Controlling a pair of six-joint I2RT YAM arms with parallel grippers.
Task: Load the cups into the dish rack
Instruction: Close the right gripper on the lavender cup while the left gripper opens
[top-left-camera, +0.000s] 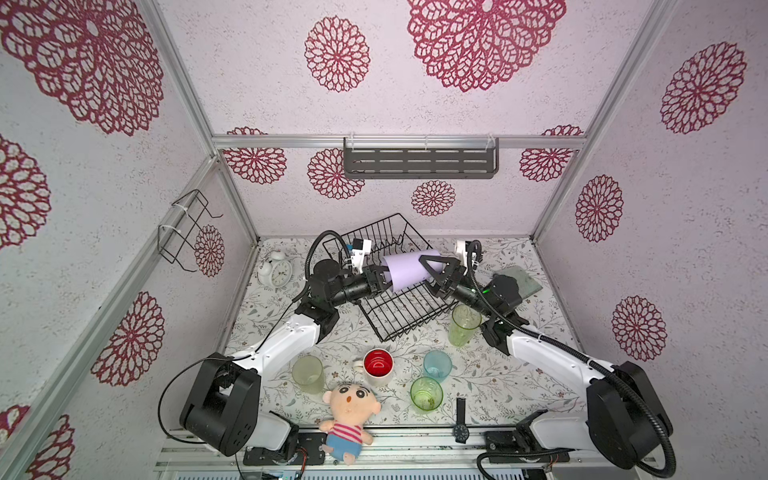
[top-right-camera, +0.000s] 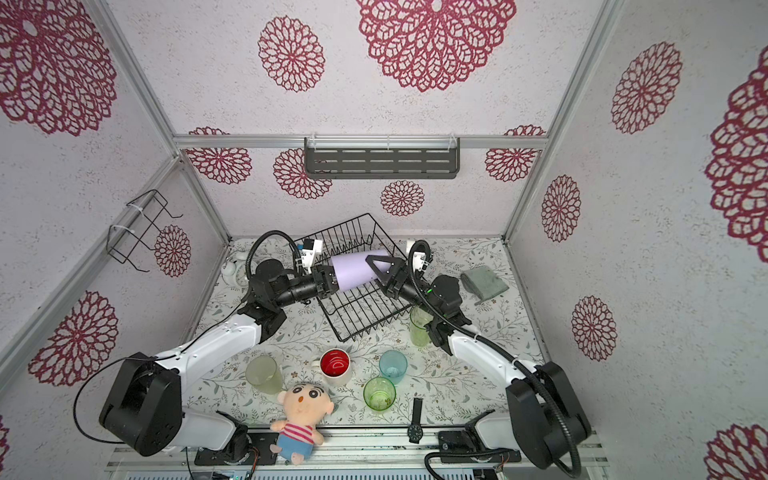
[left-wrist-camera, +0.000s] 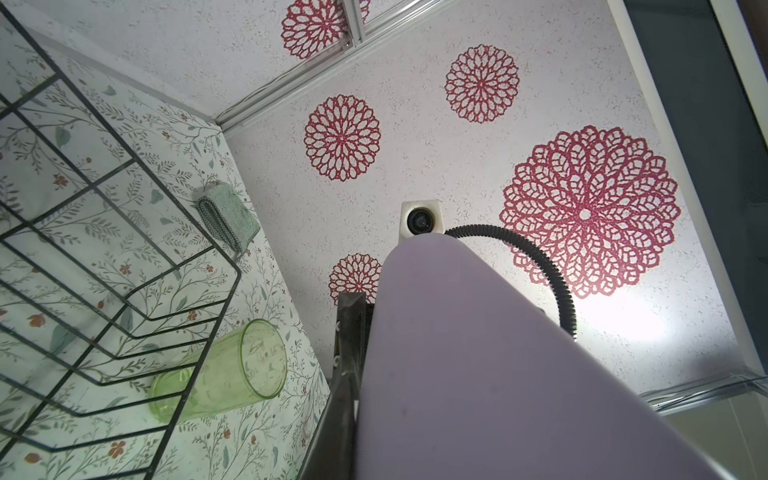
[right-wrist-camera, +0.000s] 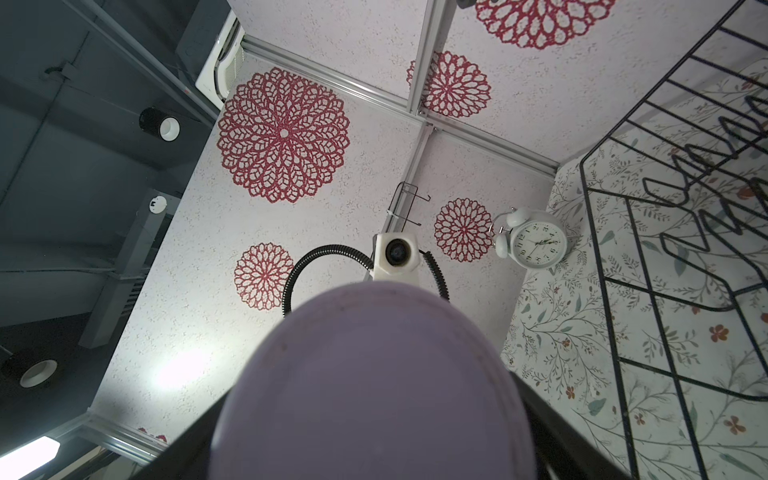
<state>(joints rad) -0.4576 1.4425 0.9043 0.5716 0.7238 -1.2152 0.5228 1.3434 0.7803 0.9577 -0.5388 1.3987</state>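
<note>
Up front, leaving the white mug (top-left-camera: 378, 368) parked. Farther back, over the dish rack (top-left-camera: 405, 318), holding lilac tumbler (top-left-camera: 409, 270) sideways, axis left-right: rim pinched in left gripper (top-left-camera: 384, 279), base straddled by right gripper (top-left-camera: 422, 272), jaws spread, can't tell if touching.

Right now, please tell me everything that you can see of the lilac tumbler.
The lilac tumbler is a plain, opaque, matte cup without a handle; it looks like plastic. It lies on its side in the air above the black wire dish rack. The left gripper is shut on one end. The right gripper straddles the other end, but I cannot tell whether it presses on it.
</note>
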